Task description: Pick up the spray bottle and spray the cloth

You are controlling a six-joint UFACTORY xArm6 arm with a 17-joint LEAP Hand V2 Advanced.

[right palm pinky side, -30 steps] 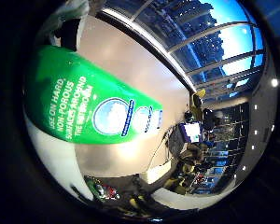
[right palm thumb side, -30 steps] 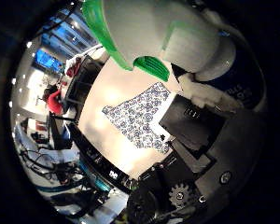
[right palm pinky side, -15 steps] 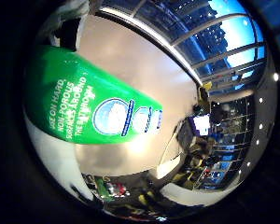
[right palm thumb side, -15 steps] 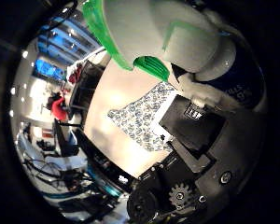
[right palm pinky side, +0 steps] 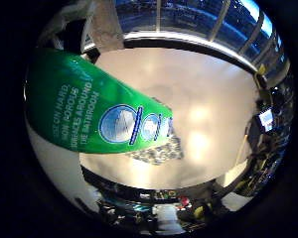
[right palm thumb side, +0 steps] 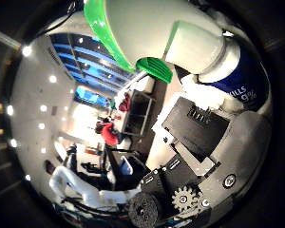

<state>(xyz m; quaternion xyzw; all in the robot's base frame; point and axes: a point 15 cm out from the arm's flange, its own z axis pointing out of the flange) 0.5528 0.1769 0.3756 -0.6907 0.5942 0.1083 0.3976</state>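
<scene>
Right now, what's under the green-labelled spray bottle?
The green-labelled spray bottle hangs over the pale table; an edge of the patterned cloth shows beneath. The rest of the cloth is covered.

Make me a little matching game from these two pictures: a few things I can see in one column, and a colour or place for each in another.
Things:
1. spray bottle
2. cloth
3. table
4. hand

Descriptions:
A. pale, bare surface
B. patterned, lying on the table
C. green label, close to the palm
D. black and white parts with a gear

Pairs: 1-C, 2-B, 3-A, 4-D
</scene>
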